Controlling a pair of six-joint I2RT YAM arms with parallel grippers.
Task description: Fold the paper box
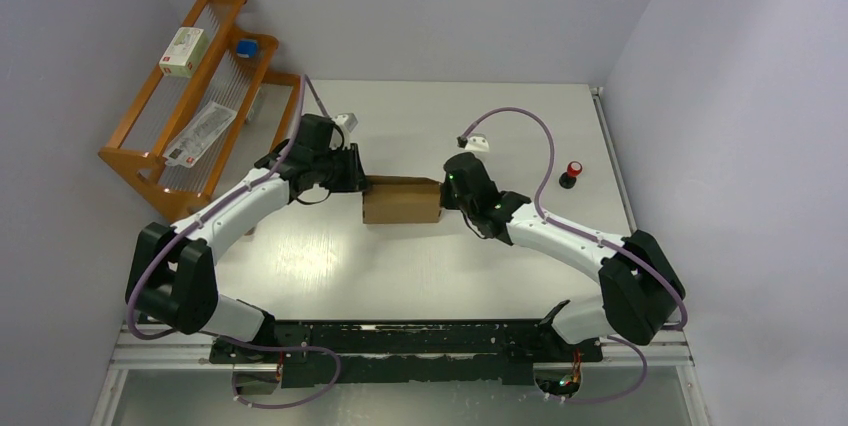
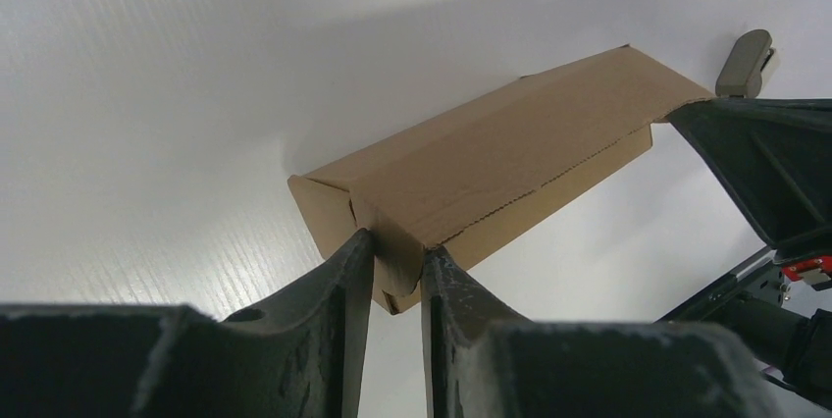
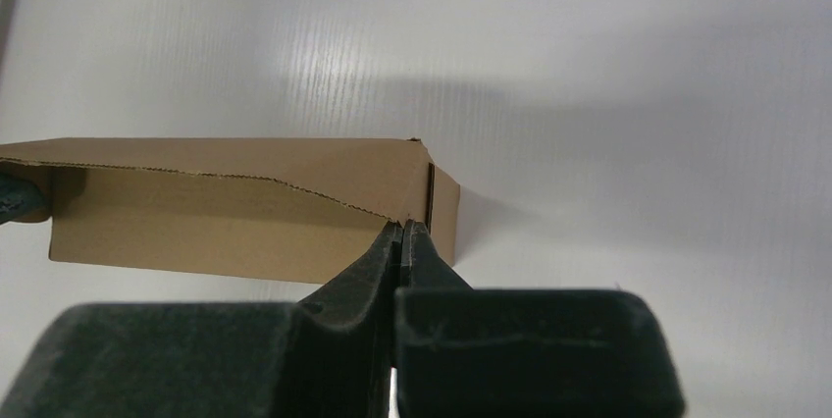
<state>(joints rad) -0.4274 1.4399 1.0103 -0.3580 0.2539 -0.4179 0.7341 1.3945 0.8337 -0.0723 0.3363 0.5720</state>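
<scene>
The paper box [image 1: 402, 201] is a small brown cardboard box lying lengthwise in the middle of the table. In the left wrist view the paper box [image 2: 491, 163] shows a serrated seam along its top. My left gripper [image 1: 355, 171] is at its left end. Its jaws [image 2: 397, 246] stand a narrow gap apart, and a rounded cardboard end tab fills that gap. My right gripper [image 1: 447, 191] is at the box's right end. In the right wrist view its fingertips [image 3: 403, 227] are pressed together against the upper edge of the paper box [image 3: 245, 207], with a thin edge of cardboard between them.
A wooden rack [image 1: 200, 96] stands at the back left, holding a small white box with a green and red label [image 1: 185, 51], a blue object [image 1: 246, 47] and a flat packet [image 1: 200, 133]. A red-topped black button [image 1: 571, 174] sits to the right, near the wall.
</scene>
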